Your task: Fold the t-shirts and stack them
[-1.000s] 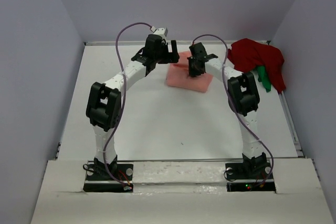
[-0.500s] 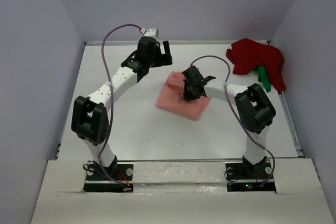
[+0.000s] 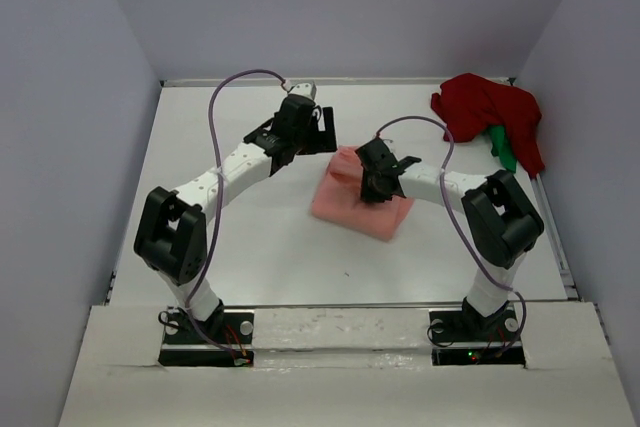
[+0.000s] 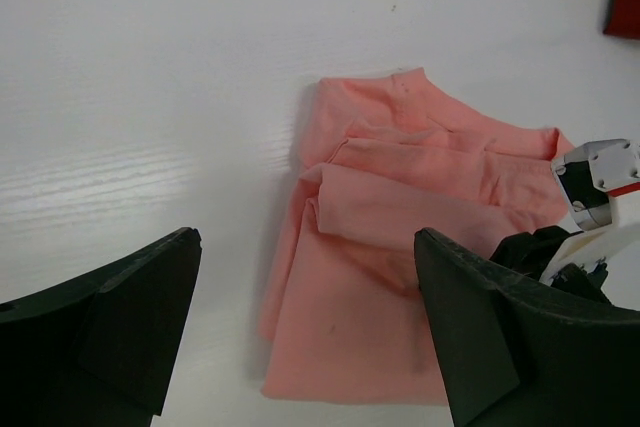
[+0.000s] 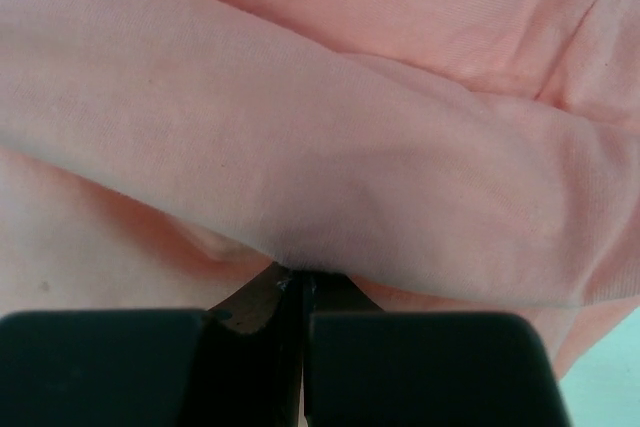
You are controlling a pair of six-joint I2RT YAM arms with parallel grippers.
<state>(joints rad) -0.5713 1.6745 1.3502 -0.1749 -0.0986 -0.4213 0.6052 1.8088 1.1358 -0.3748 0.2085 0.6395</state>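
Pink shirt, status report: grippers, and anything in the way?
Left gripper open, clear of the salmon-pink shirt. Right gripper shut on its fold. Dark red shirt and green shirt heaped far right, nothing in the way.

Pink shirt is showing plain salmon, red shirt is showing plain dark red, green shirt is peeking bright green, table is reading white, arms are showing white with black joints, cables are running purple, walls are looking pale lilac-grey.
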